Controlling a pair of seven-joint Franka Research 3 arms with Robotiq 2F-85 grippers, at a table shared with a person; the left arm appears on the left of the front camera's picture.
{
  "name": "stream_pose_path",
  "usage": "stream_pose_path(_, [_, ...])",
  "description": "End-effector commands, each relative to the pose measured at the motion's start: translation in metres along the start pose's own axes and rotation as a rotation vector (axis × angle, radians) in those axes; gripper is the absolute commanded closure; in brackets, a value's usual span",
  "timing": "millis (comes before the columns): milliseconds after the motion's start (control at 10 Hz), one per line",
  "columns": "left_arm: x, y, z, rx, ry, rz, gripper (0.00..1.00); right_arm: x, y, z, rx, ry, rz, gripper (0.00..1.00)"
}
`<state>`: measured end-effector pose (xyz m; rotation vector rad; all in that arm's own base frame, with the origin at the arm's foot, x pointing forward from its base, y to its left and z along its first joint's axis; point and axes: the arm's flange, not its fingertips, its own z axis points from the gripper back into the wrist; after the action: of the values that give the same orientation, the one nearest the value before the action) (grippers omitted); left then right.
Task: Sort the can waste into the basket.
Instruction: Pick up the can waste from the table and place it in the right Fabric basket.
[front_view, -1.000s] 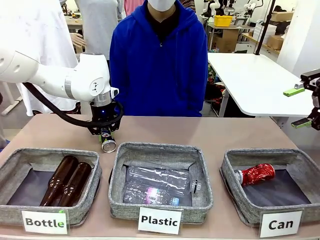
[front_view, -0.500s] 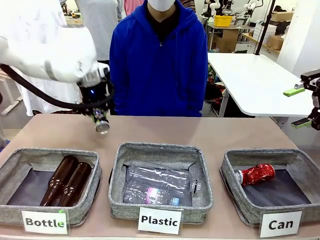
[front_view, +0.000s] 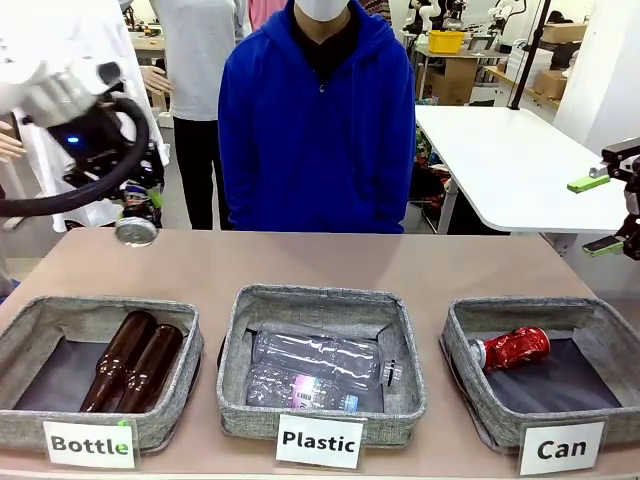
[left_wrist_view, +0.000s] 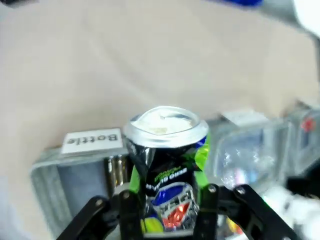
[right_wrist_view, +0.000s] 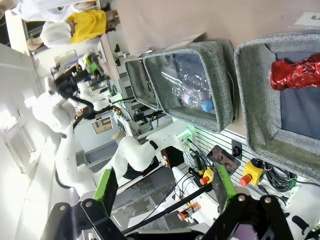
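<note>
The dark can (left_wrist_view: 167, 177) is clamped in the left gripper (front_view: 135, 212), raised at ten o'clock; the right gripper (front_view: 608, 212) is held wide apart, empty.

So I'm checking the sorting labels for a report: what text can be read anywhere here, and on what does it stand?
"Bottle": white card on the left grey woven basket.
"Plastic": white card on the middle grey basket.
"Can": white card on the right grey basket.
Print on the dented dark can in the left gripper: too blurred to read.
</note>
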<state>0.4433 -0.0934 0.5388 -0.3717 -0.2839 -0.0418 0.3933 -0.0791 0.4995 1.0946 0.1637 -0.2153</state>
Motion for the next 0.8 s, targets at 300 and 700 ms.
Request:
stream_pose_path(300, [-0.067,0.056,0.026,-0.198,0.249,-0.860,1.00,-0.001,0.000,0.003,-0.001,0.006,0.015,0.00])
stream_pose_path(700, [-0.082,0.049,0.031,-0.216,0.230,-0.587,1.00,-0.001,0.000,0.003,-0.001,0.006,0.015,0.00])
